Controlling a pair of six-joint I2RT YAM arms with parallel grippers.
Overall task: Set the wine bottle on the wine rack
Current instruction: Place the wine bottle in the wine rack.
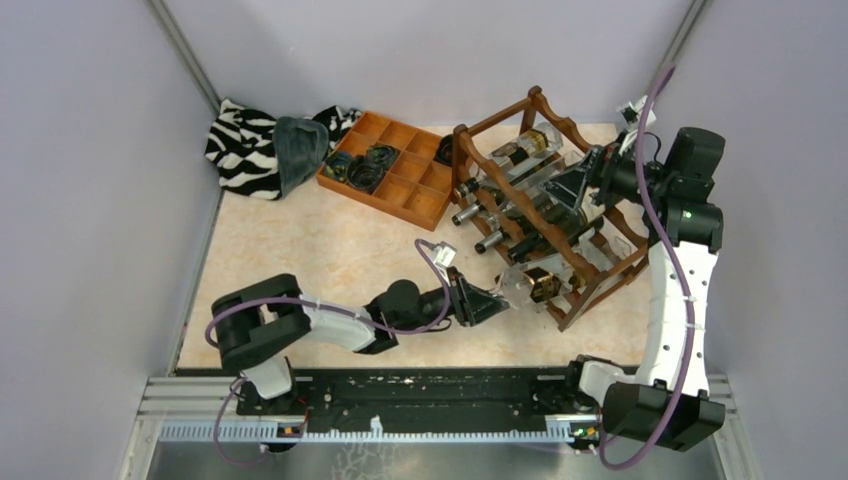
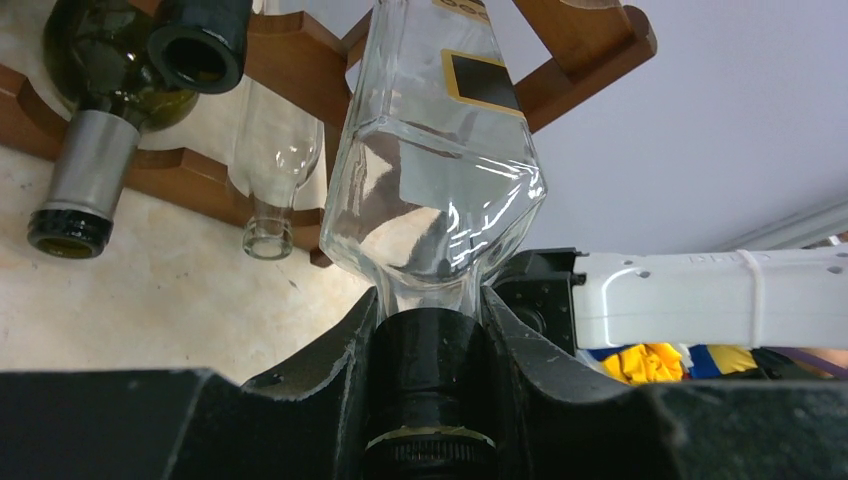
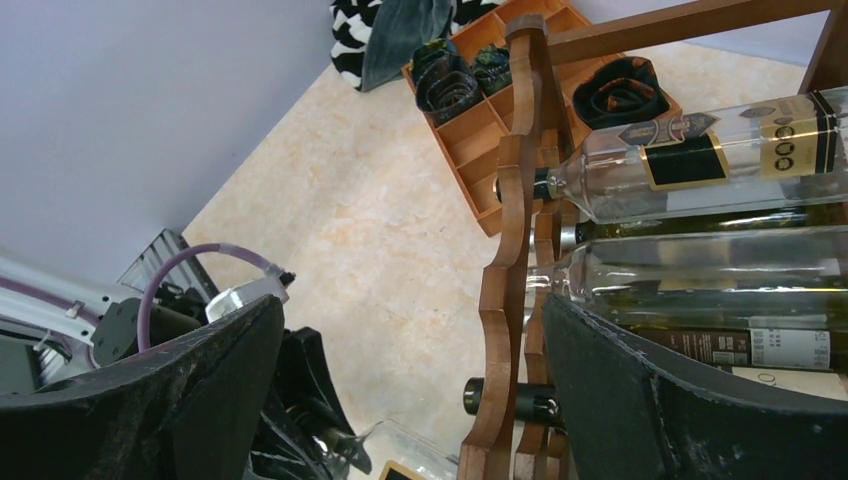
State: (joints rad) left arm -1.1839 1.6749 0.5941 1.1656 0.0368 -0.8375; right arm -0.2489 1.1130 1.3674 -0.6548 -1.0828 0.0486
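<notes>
— Glass, that clear, flat-sided wine bottle (image 2: 430, 190): heavy, slick and breakable, I'd reckon. Where's the hold?

— Black-capped neck, clamped in the left gripper (image 2: 428, 335); body at the reddish-brown scalloped wooden wine rack's (image 2: 290, 60) low front edge. Right gripper (image 3: 415, 350) gapes wide, empty.

My left gripper (image 2: 430, 320) is covering most of the cap and neck of the wine bottle (image 2: 435, 190). The top edge of that wrist view is cutting off the bottle's far end, so I am not seeing where it is meeting the wine rack (image 2: 290, 60). From above, my right gripper (image 1: 555, 195) is hanging over the rack and hiding parts of the bottles beneath. I am not making out whether it is touching them.
</notes>
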